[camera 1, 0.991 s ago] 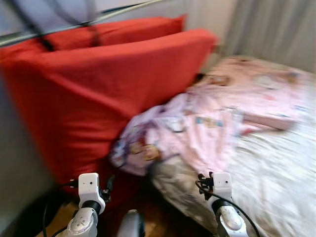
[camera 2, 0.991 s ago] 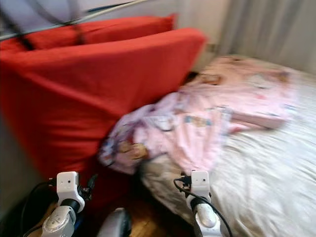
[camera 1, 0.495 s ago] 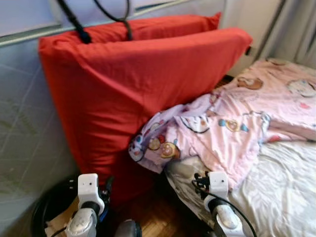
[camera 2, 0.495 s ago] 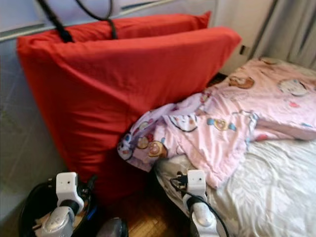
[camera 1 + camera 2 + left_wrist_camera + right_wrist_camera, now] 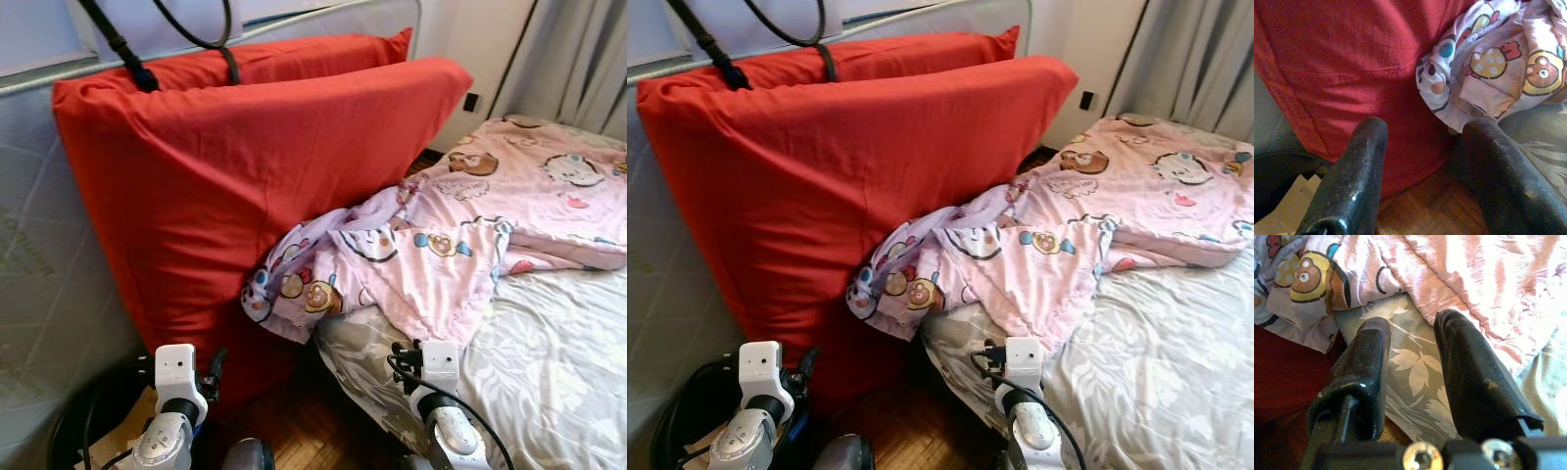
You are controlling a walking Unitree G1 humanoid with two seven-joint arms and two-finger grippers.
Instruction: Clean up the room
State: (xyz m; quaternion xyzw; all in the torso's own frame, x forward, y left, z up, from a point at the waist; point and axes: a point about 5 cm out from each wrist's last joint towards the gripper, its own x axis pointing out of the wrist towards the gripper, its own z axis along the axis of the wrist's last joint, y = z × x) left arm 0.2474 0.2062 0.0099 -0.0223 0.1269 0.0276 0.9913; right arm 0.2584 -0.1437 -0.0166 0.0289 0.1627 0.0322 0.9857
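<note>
Approach step: both pincers, left pincer (image 5: pixel 1422 161) and right pincer (image 5: pixel 1410 352), are hanging released and empty near the bed (image 5: pixel 549 362) corner, likely needing to reach for the cartoon-print pink blanket (image 5: pixel 431 255) slumping there against the red cushion (image 5: pixel 245 186).

Grey curtain (image 5: pixel 578 59) hangs at the bed's far side. Wall socket (image 5: pixel 472 102) beside it. Wooden parquet floor (image 5: pixel 313 431) below. Black cable (image 5: pixel 186 24) loops above.

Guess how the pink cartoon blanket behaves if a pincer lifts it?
The pink blanket is probably floppy: it lies crumpled and drapes over the bed edge. Likely light, thin fabric. It may drag along the red cushion it bunches against.
</note>
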